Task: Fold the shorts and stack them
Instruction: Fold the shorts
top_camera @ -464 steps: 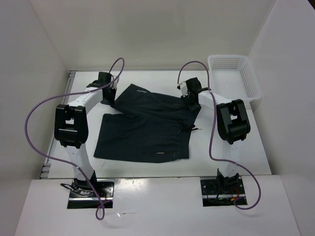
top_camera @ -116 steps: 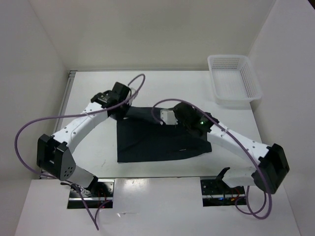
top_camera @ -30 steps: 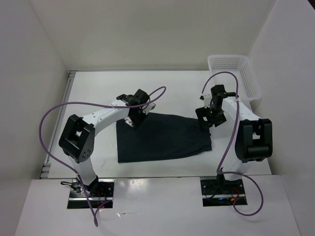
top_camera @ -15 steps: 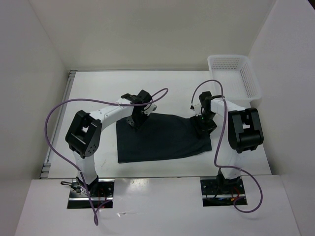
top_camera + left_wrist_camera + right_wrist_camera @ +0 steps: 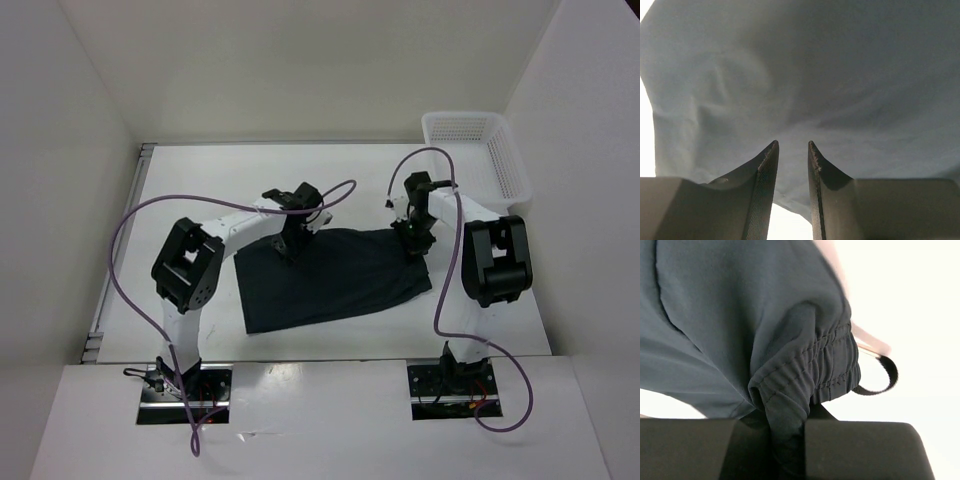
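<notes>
The black shorts (image 5: pixel 335 278) lie folded into a rough rectangle in the middle of the table. My left gripper (image 5: pixel 296 244) stands at their far left edge. In the left wrist view its fingers (image 5: pixel 791 145) are slightly apart over the dark cloth (image 5: pixel 815 75), with nothing pinched between them. My right gripper (image 5: pixel 415 241) is at the far right corner. In the right wrist view it (image 5: pixel 787 440) is shut on the gathered elastic waistband (image 5: pixel 827 365), and a black loop (image 5: pixel 887 377) hangs beside it.
A white mesh basket (image 5: pixel 505 165) stands at the back right corner. White walls close in the table (image 5: pixel 200 190) on the left, back and right. Purple cables arch over both arms.
The spread shorts have been folded in half. In the last second both grippers moved along the far edge, and the right corner of the cloth was drawn back and left.
</notes>
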`<state>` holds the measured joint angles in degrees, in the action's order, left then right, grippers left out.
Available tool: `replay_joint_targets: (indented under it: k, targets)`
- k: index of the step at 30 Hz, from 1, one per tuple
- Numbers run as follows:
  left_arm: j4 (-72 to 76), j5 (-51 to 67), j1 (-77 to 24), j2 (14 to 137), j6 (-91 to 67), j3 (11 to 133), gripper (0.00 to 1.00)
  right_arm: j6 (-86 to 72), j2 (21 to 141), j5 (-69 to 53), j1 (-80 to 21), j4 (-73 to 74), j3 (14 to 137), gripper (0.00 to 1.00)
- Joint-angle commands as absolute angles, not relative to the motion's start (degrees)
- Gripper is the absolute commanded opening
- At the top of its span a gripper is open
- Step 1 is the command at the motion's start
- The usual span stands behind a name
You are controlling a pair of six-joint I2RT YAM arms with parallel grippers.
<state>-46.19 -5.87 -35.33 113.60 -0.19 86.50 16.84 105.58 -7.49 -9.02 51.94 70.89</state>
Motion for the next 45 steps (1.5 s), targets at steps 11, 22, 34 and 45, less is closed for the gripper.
replay_joint_targets:
  k: [11, 22, 34, 45]
  targets:
    - [-42.9, 0.4, -25.4, 104.9, 0.0, 78.1, 0.43, 18.7, 96.2, 2.6, -3.7, 60.5, 79.5, 0.00]
    - [-40.6, 9.7, -25.7, 116.4, 0.0, 88.4, 0.45, 12.8, 96.3, 13.9, -8.2, 59.4, 88.6, 0.00]
    - [-40.1, 7.7, -26.4, 127.2, 0.0, 94.7, 0.39, 1.5, 100.2, 13.6, -19.6, 58.9, 97.9, 0.00]
    - [-38.4, 2.4, -22.2, 128.2, 0.0, 95.3, 0.22, -2.2, 105.5, 12.8, -33.7, 60.0, 101.9, 0.00]
